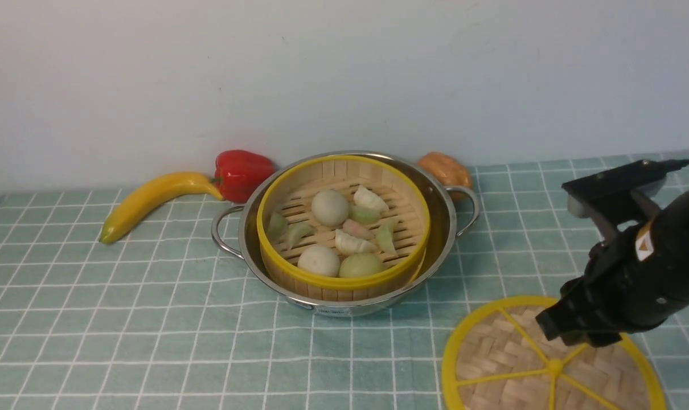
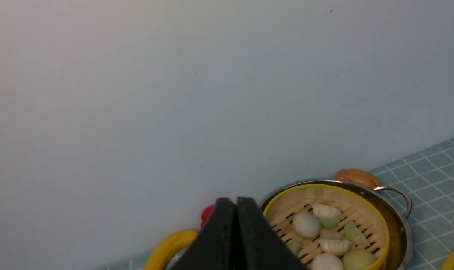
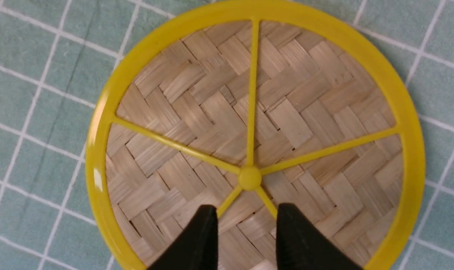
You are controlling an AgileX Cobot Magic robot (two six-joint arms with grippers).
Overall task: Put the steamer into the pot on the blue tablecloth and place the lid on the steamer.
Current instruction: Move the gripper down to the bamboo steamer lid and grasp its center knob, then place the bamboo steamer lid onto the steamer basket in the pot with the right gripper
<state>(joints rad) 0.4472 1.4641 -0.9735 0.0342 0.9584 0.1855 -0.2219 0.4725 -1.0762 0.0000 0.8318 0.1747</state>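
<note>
The steamer (image 1: 322, 233), a round bamboo basket with yellow rims and a slatted floor, sits inside the wide, shiny stainless-steel pot (image 1: 440, 225) with two loop handles. It is uncovered and holds pale buns and dumplings. It stands nearer the pot's 9 o'clock wall, so the gap is wider at 3 o'clock. The pot rests on the pale teal-blue tablecloth (image 1: 122, 319) with thin white grid lines.

Taking 12 o'clock as toward the wall, the flat woven-bamboo lid (image 1: 504, 364) with a thick yellow rim and yellow spokes lies on the cloth at the pot's 4 to 5 o'clock, apart from it. The right gripper (image 3: 245, 217) hangs over the lid beside its centre hub, jaws apart and nothing between them. Whether it touches the weave cannot be told.

The left gripper (image 2: 236, 204) shows only in its wrist view, its fingers pressed together and empty.

A yellow banana (image 1: 151, 199) lies at the pot's 9 to 10 o'clock, a red pepper (image 1: 242, 171) at 10 to 11 o'clock, and an orange-brown lump (image 1: 444, 168) at 1 o'clock.
</note>
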